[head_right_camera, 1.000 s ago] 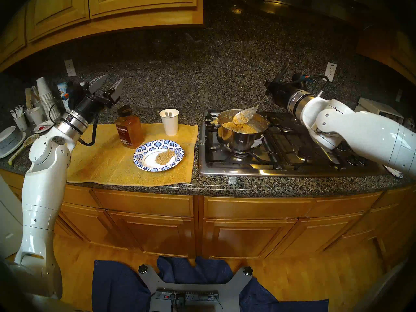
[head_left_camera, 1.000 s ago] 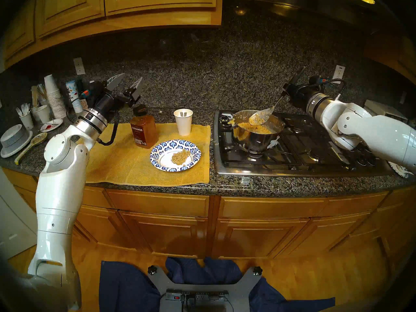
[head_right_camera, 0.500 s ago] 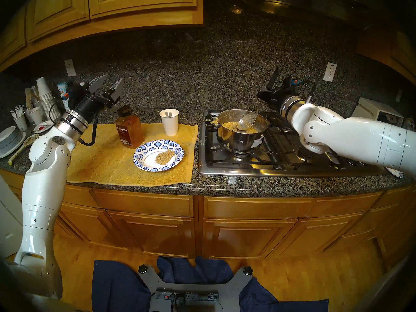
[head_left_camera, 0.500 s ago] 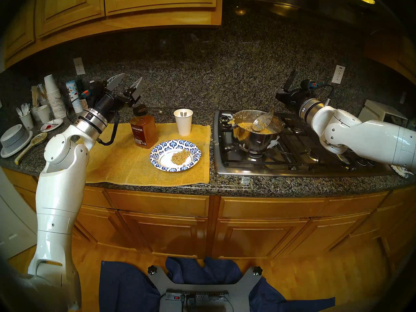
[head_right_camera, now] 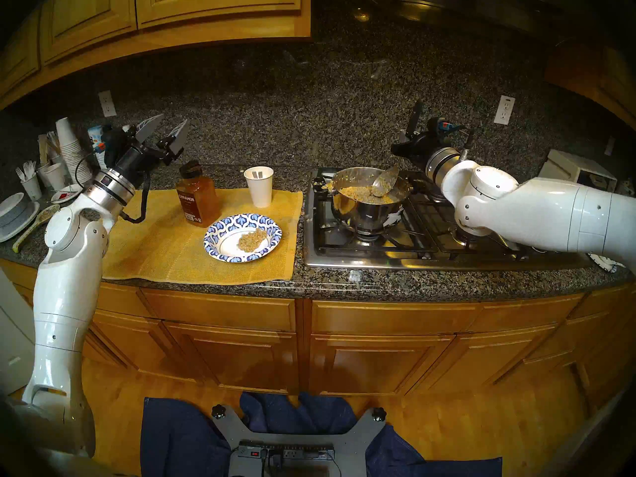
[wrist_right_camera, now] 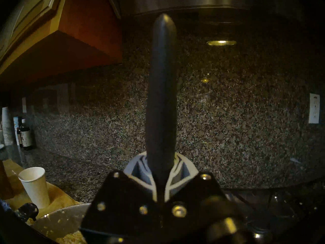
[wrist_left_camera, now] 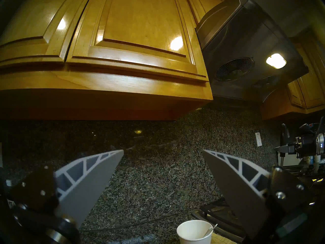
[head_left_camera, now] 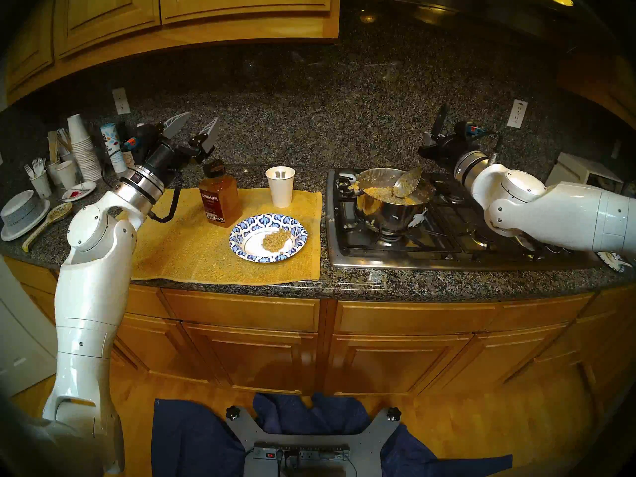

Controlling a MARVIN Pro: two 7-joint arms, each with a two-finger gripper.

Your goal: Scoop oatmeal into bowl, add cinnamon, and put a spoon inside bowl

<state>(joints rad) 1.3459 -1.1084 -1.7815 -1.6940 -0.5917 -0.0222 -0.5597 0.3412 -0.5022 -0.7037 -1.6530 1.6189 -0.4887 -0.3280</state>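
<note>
The blue-and-white patterned bowl [head_left_camera: 268,237] sits on the yellow mat with a small heap of oatmeal [head_left_camera: 276,241] in it. More oatmeal [head_left_camera: 378,192] fills the steel pot [head_left_camera: 392,208] on the stove. My right gripper [head_left_camera: 434,140] is shut on the dark handle [wrist_right_camera: 162,79] of a metal ladle [head_left_camera: 407,183], whose scoop stands steeply in the pot. The cinnamon bottle [head_left_camera: 219,197] stands left of the bowl. A white spoon [wrist_left_camera: 211,228] rests in a paper cup [head_left_camera: 280,187]. My left gripper [head_left_camera: 196,125] hangs open and empty above the bottle, pointing up.
The gas stove [head_left_camera: 447,238] takes the right half of the counter. Stacked paper cups [head_left_camera: 81,146], grey bowls [head_left_camera: 22,214], forks and a speckled spoon [head_left_camera: 51,218] crowd the far left. A white appliance [head_left_camera: 581,170] stands at the far right. Wall cabinets overhang the back.
My right arm has swung left and turned the ladle from a shallow tilt to nearly upright, sinking its scoop into the pot's oatmeal. The left arm has stayed still.
</note>
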